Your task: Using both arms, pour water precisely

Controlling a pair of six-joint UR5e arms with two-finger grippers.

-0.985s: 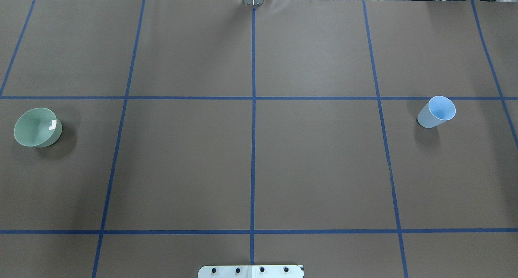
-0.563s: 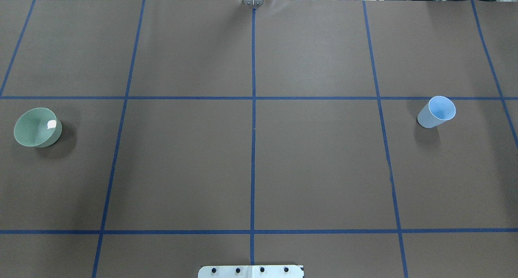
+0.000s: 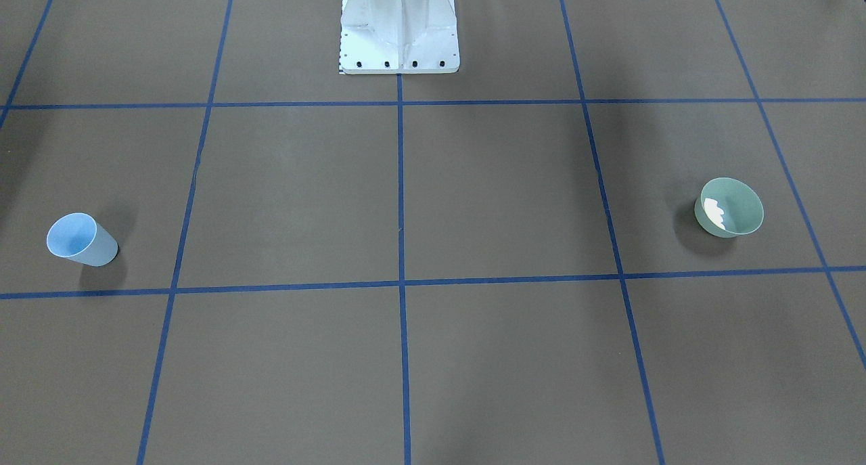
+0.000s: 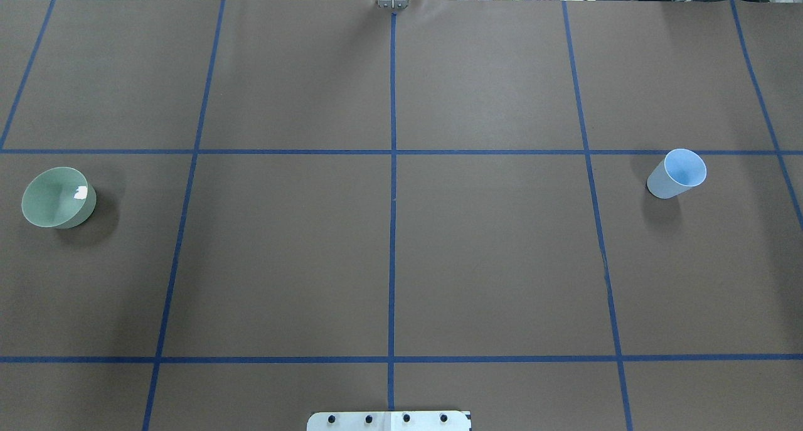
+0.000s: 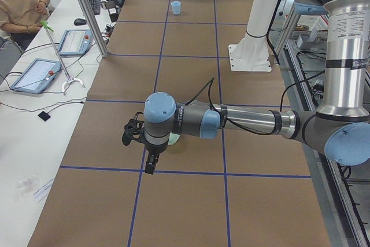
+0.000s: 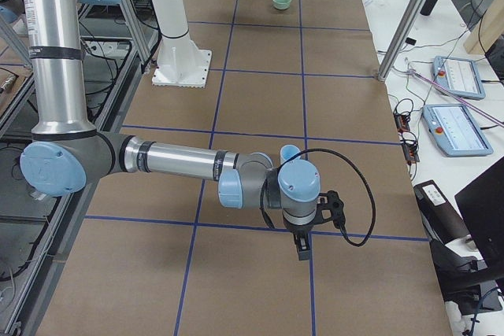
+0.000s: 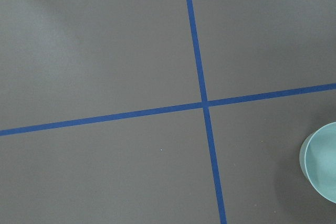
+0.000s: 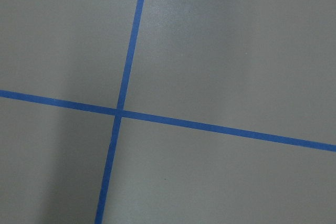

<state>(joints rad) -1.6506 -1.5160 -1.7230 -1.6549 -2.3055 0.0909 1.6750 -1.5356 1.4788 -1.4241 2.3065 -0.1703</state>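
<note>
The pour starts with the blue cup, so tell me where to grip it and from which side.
Grip the blue cup across its side wall, about mid-height, coming in level from the side. It stands upright with its mouth open and nothing beside it. The tapered wall narrows downward, so a mid-height pinch probably seats best and leaves the rim free for pouring.

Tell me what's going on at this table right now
Nothing is being handled yet. A green bowl stands on the robot's left side of the brown mat and a light blue cup on its right, both upright and far apart. The left arm reaches out to the left of the bowl, the right arm to the right of the cup. Neither gripper, left or right, holds anything; whether they are open cannot be told from these side views.
</note>
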